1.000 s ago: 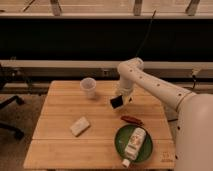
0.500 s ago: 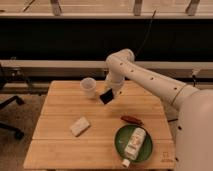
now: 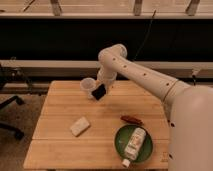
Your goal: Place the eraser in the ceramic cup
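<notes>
Black eraser [image 3: 99, 92] up in the air, tilted, just to the right of the white ceramic cup [image 3: 87, 86] and a bit lower than its rim. Not inside the cup. Pinched in the claw [image 3: 101, 89], clenched tight on the eraser. Claw coming down from the white arm [image 3: 135, 70], with the eraser's flat black face in plain sight below it. Hard to tell if the eraser touches the cup's side or sits just beside it.

Cup upright near the back edge of the wooden desk [image 3: 60, 150]. Pale beige block [image 3: 79, 126] lying flat on the desk, nearer the front and left, well apart from the cup. Green plate [image 3: 120, 142] at the front right with a white bottle [image 3: 133, 145] lying across it. Small reddish thing [image 3: 131, 119] on the desk just behind the plate.
</notes>
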Action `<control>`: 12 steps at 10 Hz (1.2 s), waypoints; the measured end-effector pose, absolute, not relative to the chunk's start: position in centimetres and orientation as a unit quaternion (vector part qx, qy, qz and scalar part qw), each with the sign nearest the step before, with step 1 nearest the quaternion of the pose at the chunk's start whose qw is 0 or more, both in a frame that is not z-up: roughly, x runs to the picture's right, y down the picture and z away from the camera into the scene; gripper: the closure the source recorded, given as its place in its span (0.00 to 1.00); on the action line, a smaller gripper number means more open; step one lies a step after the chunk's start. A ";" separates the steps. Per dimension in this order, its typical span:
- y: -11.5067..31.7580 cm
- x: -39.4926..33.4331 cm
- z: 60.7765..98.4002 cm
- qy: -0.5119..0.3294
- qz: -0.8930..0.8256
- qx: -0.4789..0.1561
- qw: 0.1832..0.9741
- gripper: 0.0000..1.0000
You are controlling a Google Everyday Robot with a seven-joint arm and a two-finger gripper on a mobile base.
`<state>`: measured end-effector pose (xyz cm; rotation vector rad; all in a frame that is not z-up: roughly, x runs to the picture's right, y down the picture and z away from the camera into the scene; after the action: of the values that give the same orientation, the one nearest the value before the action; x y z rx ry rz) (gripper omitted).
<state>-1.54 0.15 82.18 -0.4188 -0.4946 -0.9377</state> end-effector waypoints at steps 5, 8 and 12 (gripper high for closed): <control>-3.7 -4.8 82.2 -0.236 -0.465 -0.142 0.841 1.00; -5.3 -6.2 82.5 -0.225 -0.470 -0.109 0.847 1.00; -7.3 -7.9 83.2 -0.216 -0.469 -0.080 0.852 0.81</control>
<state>-7.85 -7.29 83.17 -0.1690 -0.4554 -0.9876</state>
